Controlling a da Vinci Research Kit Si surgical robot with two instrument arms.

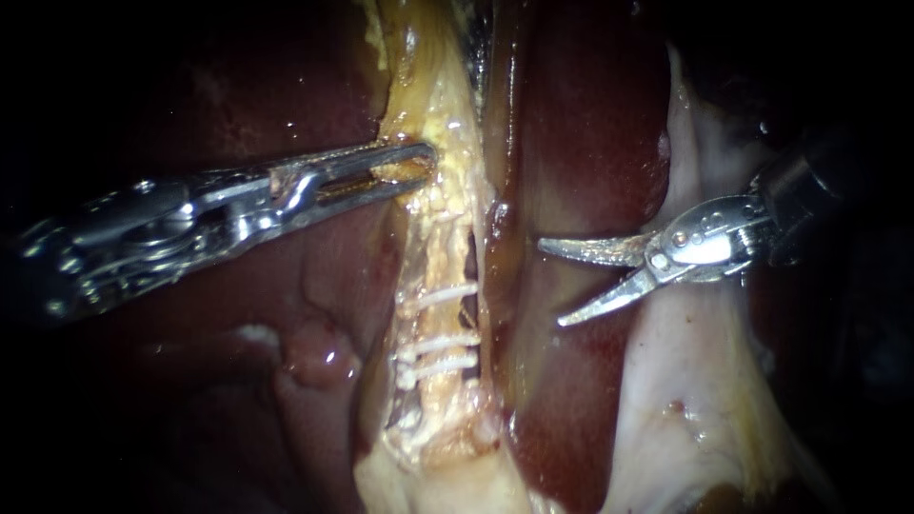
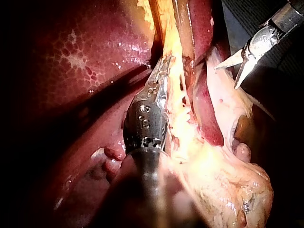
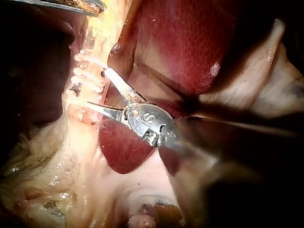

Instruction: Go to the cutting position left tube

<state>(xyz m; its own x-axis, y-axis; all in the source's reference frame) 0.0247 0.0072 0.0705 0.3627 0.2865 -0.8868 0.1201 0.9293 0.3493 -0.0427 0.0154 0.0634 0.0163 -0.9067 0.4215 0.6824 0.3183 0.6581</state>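
Note:
A yellowish tube [image 1: 436, 252] runs down the middle of the endoscope view with three white clips [image 1: 440, 338] across its lower part. My left instrument [image 1: 409, 171] comes in from the left, its jaws shut on the yellow tissue [image 1: 428, 114] of the tube above the clips. My right instrument [image 1: 552, 284] comes in from the right with two pointed blades open, their tips apart from the tube and level with its stretch above the clips. In the right wrist view the open blades [image 3: 97, 87] point at the clips [image 3: 88, 71]. The left wrist view shows both my left instrument [image 2: 161, 71] and my right instrument [image 2: 226, 78].
Dark red liver [image 1: 590, 124] lies on both sides of the tube, and one strip of it lies between the blades and the tube. Pale tissue [image 1: 685, 381] spreads beneath the right instrument. A small reddish nodule [image 1: 319, 347] sits left of the clips.

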